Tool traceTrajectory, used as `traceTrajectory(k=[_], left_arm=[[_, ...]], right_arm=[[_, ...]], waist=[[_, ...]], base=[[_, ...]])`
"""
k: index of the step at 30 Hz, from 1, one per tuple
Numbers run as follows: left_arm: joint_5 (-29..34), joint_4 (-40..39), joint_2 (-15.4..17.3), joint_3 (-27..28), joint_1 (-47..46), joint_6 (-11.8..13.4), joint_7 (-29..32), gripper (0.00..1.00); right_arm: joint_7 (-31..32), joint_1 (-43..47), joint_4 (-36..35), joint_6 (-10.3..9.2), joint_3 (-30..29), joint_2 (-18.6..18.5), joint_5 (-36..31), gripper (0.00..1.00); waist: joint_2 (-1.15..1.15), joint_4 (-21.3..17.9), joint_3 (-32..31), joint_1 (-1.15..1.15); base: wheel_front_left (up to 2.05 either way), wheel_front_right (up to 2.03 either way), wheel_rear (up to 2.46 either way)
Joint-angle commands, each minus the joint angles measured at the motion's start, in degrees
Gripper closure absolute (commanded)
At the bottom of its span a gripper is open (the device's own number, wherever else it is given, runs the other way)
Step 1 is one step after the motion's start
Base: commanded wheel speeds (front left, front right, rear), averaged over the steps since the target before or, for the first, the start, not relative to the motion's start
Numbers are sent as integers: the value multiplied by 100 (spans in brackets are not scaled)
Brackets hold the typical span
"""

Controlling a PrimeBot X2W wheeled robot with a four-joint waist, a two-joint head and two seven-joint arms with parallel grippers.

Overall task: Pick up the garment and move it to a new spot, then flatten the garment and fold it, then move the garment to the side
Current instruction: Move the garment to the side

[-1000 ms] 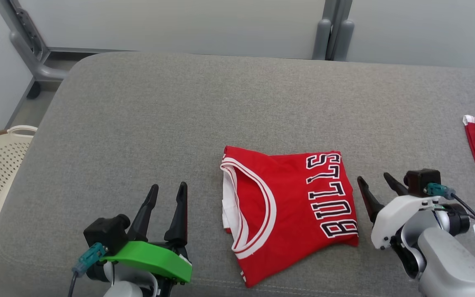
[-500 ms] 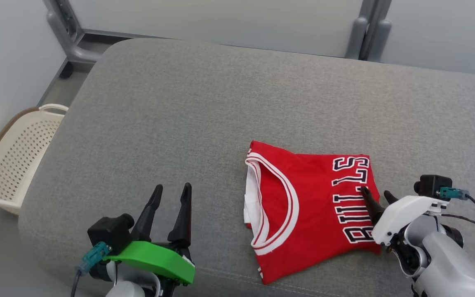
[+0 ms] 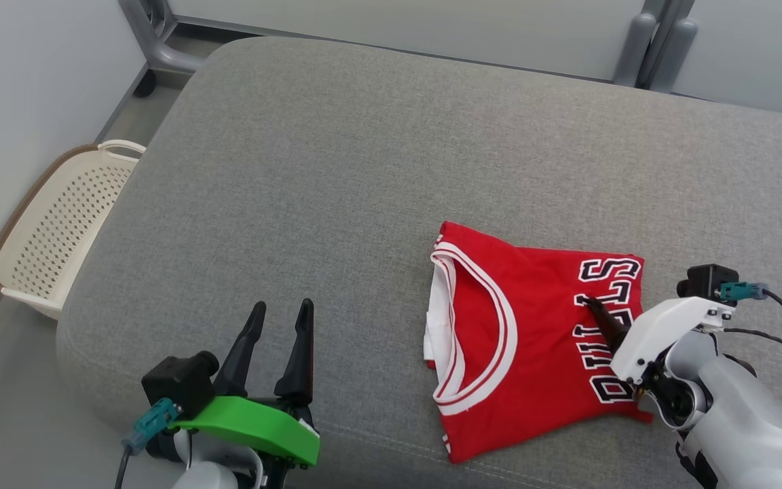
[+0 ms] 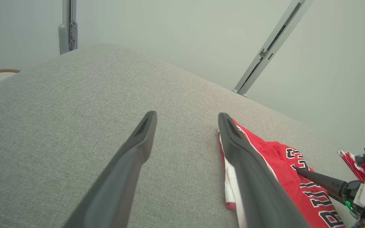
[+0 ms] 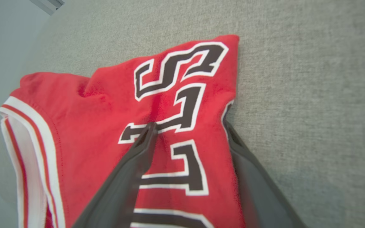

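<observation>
A folded red jersey [image 3: 533, 353] with white trim and black lettering lies on the grey cushion [image 3: 364, 170], near its front edge. My right gripper [image 3: 601, 316] is open and straddles the jersey's right edge. In the right wrist view one finger [image 5: 144, 142] rests on the lettering of the jersey [image 5: 106, 110], and the other finger [image 5: 236, 148] sits at the fabric's edge, partly tucked under it. My left gripper [image 3: 281, 309] hangs open over bare cushion to the left of the jersey. In the left wrist view my left gripper [image 4: 185, 118] holds nothing, and the jersey [image 4: 277, 164] lies beyond its right finger.
A cream perforated basket [image 3: 58, 224] stands on the floor off the cushion's left end. Grey metal frame legs [image 3: 656, 41] rise behind the cushion. Another red and white garment [image 4: 350, 158] lies farther right in the left wrist view. Bare cushion spreads to the left and behind.
The head camera has swung, shifting the whole picture. My right gripper has moved left from beside the jersey onto its right edge, one finger now over the lettering. The left gripper has shifted a little sideways.
</observation>
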Motion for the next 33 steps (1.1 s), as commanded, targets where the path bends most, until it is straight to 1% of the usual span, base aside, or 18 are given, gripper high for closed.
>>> traceTrajectory(k=[1,2,6,10,16,26,29,33], left_arm=[[23,-23,19,23,-91,30,-26,0],[24,-18,19,25,-92,24,-32,0],[16,-15,29,39,-88,21,-51,0],[15,-45,42,43,-86,18,-50,0],[39,-103,57,43,-85,39,-48,0],[78,-169,79,19,-181,65,-13,0],[88,-199,89,22,-242,74,5,0],[102,-241,108,40,-333,82,29,0]], right_arm=[[4,48,-8,-2,75,-18,53,84],[-32,41,-58,-3,140,-50,58,100],[-192,-21,-220,-3,378,-161,108,100],[-271,-153,-322,-3,557,-308,127,100],[-263,-364,-441,-3,793,-573,76,100],[-284,-697,-496,-3,845,-1016,36,100],[-283,-851,-506,-3,838,-1100,13,100],[-236,-1191,-483,-3,810,-1155,-67,100]], waist=[[0,-34,4,0],[0,-64,2,0],[0,-239,-11,0],[0,-504,-15,0],[0,-1052,1,0],[0,-2087,130,0],[0,-2355,223,0],[0,-2608,396,0]], base=[[0,0,0],[0,0,0],[0,0,0],[0,0,0],[0,0,0],[0,0,0],[0,0,0],[0,0,0]])
